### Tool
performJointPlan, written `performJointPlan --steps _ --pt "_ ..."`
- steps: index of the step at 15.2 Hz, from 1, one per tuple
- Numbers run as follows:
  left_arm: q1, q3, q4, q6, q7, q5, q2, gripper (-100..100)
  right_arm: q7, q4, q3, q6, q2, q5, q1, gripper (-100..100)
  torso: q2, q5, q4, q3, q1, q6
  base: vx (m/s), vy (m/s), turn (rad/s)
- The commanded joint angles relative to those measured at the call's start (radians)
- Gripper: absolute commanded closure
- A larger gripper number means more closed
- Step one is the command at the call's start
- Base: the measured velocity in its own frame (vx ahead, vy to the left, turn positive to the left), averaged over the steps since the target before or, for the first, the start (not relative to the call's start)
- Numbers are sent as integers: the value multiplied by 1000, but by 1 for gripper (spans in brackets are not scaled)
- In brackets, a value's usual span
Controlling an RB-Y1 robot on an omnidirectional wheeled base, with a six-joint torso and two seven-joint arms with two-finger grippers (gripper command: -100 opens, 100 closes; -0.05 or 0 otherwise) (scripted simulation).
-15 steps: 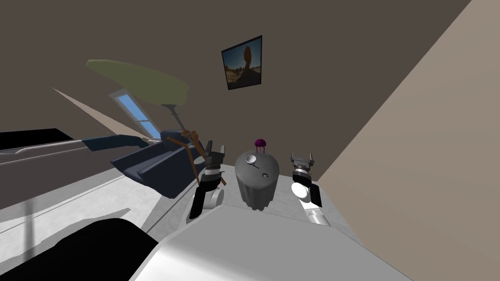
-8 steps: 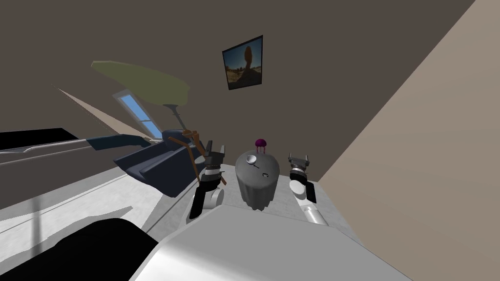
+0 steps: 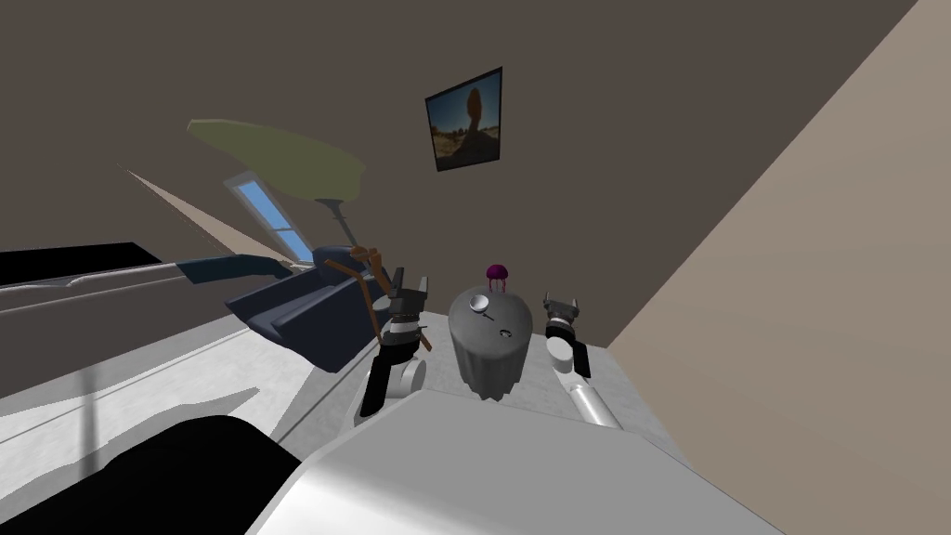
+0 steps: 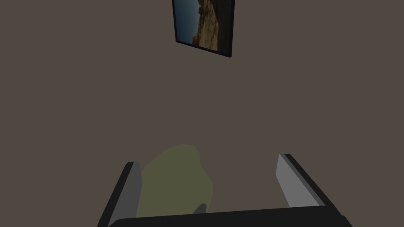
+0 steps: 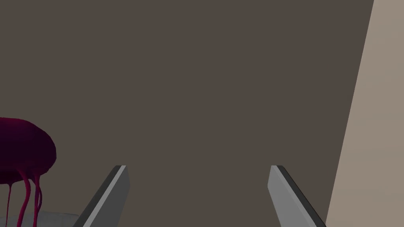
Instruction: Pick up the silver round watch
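Note:
A grey cloth-draped round table [image 3: 490, 358] stands just ahead of me in the head view. On its top lies a small silver round thing [image 3: 479, 303], too small to tell apart as the watch, and a small dark ring-like thing [image 3: 505, 332] nearer to me. A purple jellyfish-like ornament [image 3: 496, 272] stands at the table's far edge. My left gripper [image 3: 410, 284] hangs open left of the table. My right gripper [image 3: 561, 304] is open on the table's right; in its wrist view the right gripper [image 5: 199, 189] faces a brown wall, the ornament [image 5: 23, 151] beside one finger.
A dark blue sofa [image 3: 293, 316] behind a brown wooden long-legged thing lies left of the table, an olive lamp shade [image 3: 279, 158] above it. A beige wall [image 3: 799, 316] closes in on the right. A black area [image 3: 139, 474] sits at lower left.
My right arm has swung in a little toward the table, its gripper still open. The head view has drifted slightly. The left arm and the things on the table have not moved.

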Motion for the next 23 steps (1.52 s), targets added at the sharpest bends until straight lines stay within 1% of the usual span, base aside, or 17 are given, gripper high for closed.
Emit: performJointPlan --steps 1,2,3,4,7,8,9,12,13,14,15,18,19,20,23 --pt "0 0 0 0 0 0 0 0 4 2 0 1 1 -50 -1 -100 0 0 0 0 0 0 0 0 0" --pt "0 0 0 0 0 0 0 0 4 2 0 1 1 -52 -1 -100 0 0 0 0 0 0 0 0 0" --pt "0 0 0 0 0 0 0 0 -2 53 17 -12 1 -88 -45 -100 0 0 0 0 0 0 -4 -4 36" --pt "0 0 0 0 0 0 0 0 -2 65 17 -12 1 -107 -45 -100 0 0 0 0 0 0 -7 -7 55" --pt "0 0 0 0 0 0 0 0 -2 65 17 -12 1 -166 -45 -100 0 0 0 0 0 0 -2 -2 9" --pt "0 0 0 0 0 0 0 0 -7 117 34 -25 1 -192 -90 -100 0 0 0 0 0 0 -5 -4 37" --pt "0 0 0 0 0 0 0 0 -7 128 34 -25 1 -212 -90 -100 0 0 0 0 0 0 -7 -7 49" --pt "0 0 0 0 0 0 0 0 -7 128 34 -25 1 -275 -90 -100 0 0 0 0 0 0 -2 -2 8" --pt "0 0 0 0 0 0 0 0 -7 128 34 -25 1 -281 -90 -100 0 0 0 0 0 0 0 0 0" --pt "0 0 0 0 0 0 0 0 -13 174 51 -37 1 -316 -134 -100 0 0 0 0 0 0 -4 -3 38" --pt "0 0 0 0 0 0 0 0 -13 191 51 -37 1 -334 -134 -100 0 0 0 0 0 0 -7 -7 60" --pt "0 0 0 0 0 0 0 0 -13 191 51 -37 1 -395 -134 -100 0 0 0 0 0 0 -2 -3 6" --pt "0 0 0 0 0 0 0 0 -19 246 69 -50 2 -418 -178 -100 0 0 0 0 0 0 -5 -4 30" --pt "0 0 0 0 0 0 0 0 -19 254 69 -50 2 -434 -178 -100 0 0 0 0 0 0 -7 -7 55" --pt "0 0 0 0 0 0 0 0 -19 254 69 -50 2 -502 -178 -100 0 0 0 0 0 0 -2 -2 10"
